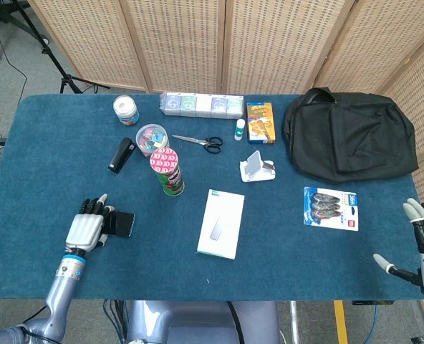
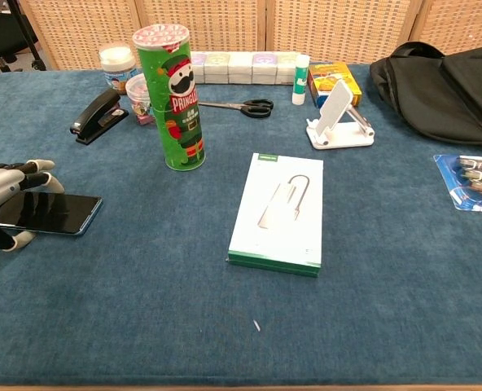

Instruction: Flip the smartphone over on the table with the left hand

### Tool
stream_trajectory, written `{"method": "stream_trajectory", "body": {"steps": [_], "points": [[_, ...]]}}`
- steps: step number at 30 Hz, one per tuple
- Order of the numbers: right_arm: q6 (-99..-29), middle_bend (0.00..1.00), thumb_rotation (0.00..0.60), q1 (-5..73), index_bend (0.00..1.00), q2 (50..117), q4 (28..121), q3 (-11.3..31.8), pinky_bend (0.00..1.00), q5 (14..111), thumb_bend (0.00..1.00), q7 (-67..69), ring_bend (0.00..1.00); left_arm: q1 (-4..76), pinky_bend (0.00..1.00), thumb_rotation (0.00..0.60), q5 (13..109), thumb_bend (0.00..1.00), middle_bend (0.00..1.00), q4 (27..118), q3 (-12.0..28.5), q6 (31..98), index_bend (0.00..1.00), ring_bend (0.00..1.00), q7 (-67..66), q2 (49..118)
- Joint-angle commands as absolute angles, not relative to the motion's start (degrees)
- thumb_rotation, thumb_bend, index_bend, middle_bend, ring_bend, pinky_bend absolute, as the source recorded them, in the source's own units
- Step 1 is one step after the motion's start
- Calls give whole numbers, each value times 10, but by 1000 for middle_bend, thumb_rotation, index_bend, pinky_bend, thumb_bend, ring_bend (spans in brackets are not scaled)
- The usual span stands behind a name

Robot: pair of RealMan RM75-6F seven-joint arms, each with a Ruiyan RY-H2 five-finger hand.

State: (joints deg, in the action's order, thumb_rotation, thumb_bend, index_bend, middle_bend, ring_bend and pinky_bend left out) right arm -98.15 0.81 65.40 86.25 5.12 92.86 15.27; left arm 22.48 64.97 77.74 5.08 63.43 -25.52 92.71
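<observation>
My left hand point(image 1: 85, 228) sits low over the near-left part of the blue table point(image 1: 47, 165), and it has the smartphone point(image 1: 121, 223) by its left end: in the chest view my fingers point(image 2: 17, 173) lie curled over the far edge of the dark screen while my thumb point(image 2: 13, 239) presses in from the near edge, so the phone is pinched between them. The smartphone point(image 2: 50, 213) is screen up, its right half sticking out past my hand toward the middle of the table; I cannot tell whether the held end has left the cloth. My right hand point(image 1: 421, 251) hangs at the near-right edge of the table, fingers spread apart and thumb stuck out to the side, holding nothing. Beyond the phone stands the green Pringles can point(image 2: 171, 98), upright, with a black stapler point(image 2: 96, 115) to its left and a small tub of coloured clips point(image 1: 152, 138) just behind it. A flat white box point(image 2: 278, 213) lies in the middle of the table, well apart from the phone. Further back there are scissors point(image 1: 198, 142), a white phone stand point(image 2: 337, 116), a row of small boxes point(image 1: 201, 104) and a white jar point(image 1: 126, 110). A black bag point(image 1: 349, 142) fills the far-right corner, with a blister pack point(image 1: 331, 208) lying in front of it.
</observation>
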Motion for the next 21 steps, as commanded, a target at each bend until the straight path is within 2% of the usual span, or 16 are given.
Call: {"method": "stream_trajectory", "body": {"steps": [1,12,17,21], "points": [[-981,0,600,8,0,654,863,51,86,929,0,153,0,222,12,600,651,690,0,783,49,640,331,0,-259,922],[-982,0,600,7,0,651,865,51,86,928,0,155,0,221,12,600,647,801,0,813,45,656,421,0,-296,897],[-979,0,600,8,0,652,866,50,86,929,0,154,0,239,12,600,621,810,0,859,41,616,426,0,-334,854],[-979,0,600,8,0,652,866,50,86,929,0,152,0,256,12,600,593,789,0,883,49,612,413,0,-382,839]]}}
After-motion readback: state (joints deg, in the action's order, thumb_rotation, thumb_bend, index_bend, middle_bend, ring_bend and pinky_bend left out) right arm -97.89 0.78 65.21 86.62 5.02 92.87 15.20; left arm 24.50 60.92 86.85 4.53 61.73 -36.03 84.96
